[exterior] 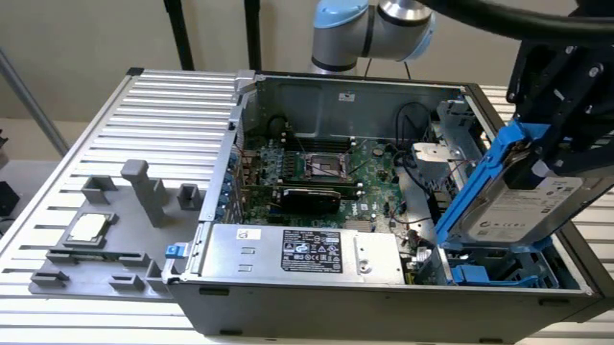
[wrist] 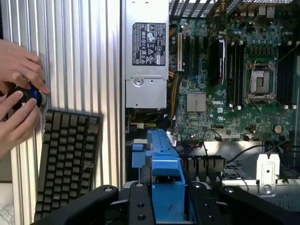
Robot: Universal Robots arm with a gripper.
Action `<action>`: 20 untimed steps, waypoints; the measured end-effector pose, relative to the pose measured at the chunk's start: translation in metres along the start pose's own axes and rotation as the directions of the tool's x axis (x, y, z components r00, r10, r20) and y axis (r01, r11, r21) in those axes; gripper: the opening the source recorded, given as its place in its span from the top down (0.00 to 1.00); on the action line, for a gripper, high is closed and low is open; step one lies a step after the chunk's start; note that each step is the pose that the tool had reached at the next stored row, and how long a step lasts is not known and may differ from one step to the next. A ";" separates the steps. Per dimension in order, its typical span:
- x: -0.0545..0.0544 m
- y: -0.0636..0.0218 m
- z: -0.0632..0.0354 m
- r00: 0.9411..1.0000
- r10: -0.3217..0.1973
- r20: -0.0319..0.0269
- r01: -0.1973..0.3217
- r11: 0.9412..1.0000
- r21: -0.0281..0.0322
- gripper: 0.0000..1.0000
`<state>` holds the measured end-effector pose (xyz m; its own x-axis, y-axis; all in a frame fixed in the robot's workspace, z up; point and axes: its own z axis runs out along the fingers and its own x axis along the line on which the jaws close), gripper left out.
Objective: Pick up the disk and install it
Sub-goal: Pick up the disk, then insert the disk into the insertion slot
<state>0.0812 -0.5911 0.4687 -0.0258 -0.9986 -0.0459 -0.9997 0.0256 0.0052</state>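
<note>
One disk [exterior: 523,208], w/ the gripper [wrist: 166,199] jaws clamped on its blue carrier, hangs tilted over the drive cage [exterior: 479,274], prob. to match slot angle.

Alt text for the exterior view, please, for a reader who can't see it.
The gripper holds the disk tilted over the exterior view's right end of an open computer case. Its motherboard and power supply are exposed; a grey fixture with a chip lies at the exterior view's left.
</note>
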 end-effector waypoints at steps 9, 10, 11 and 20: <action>0.000 -0.0267 0.0046 1.000 -0.001 0.000 0.001 1.000 -0.001 1.00; 0.000 -0.0268 0.0046 1.000 -0.001 0.000 0.001 1.000 -0.001 1.00; 0.000 -0.0268 0.0046 1.000 -0.001 0.000 0.001 1.000 -0.001 1.00; 0.000 -0.0268 0.0046 1.000 -0.001 0.000 0.001 1.000 -0.001 1.00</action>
<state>0.1080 -0.5917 0.4640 -0.0251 -0.9986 -0.0459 -0.9997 0.0248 0.0058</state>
